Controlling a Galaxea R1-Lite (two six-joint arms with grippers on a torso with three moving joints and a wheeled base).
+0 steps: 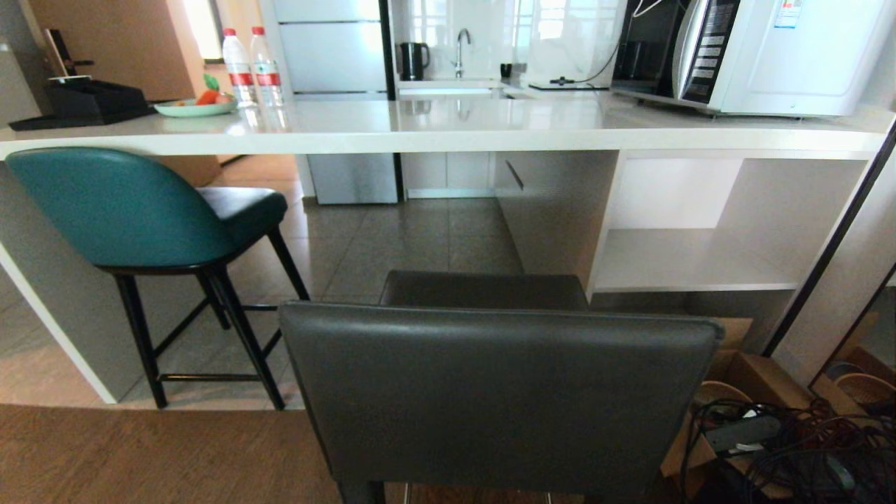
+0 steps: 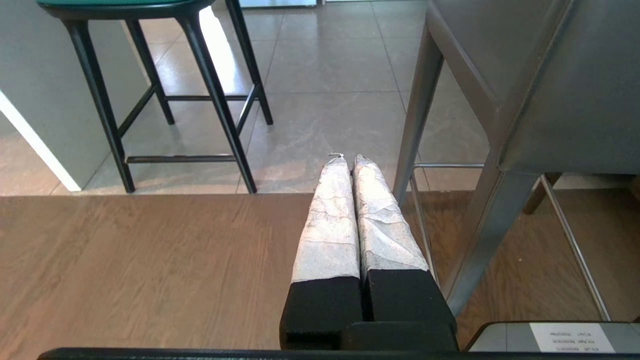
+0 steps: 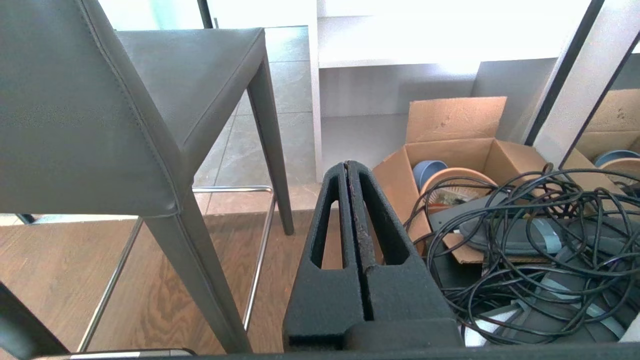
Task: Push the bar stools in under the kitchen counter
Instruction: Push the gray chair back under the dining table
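The grey stool (image 1: 500, 392) fills the lower centre, well short of the counter (image 1: 448, 126); the teal stool (image 1: 140, 210) at left is part-tucked. Both the left gripper (image 2: 348, 159) and right gripper (image 3: 347, 165) hang low beside it, jaws pressed together. Pushing the backrest high could tip it.
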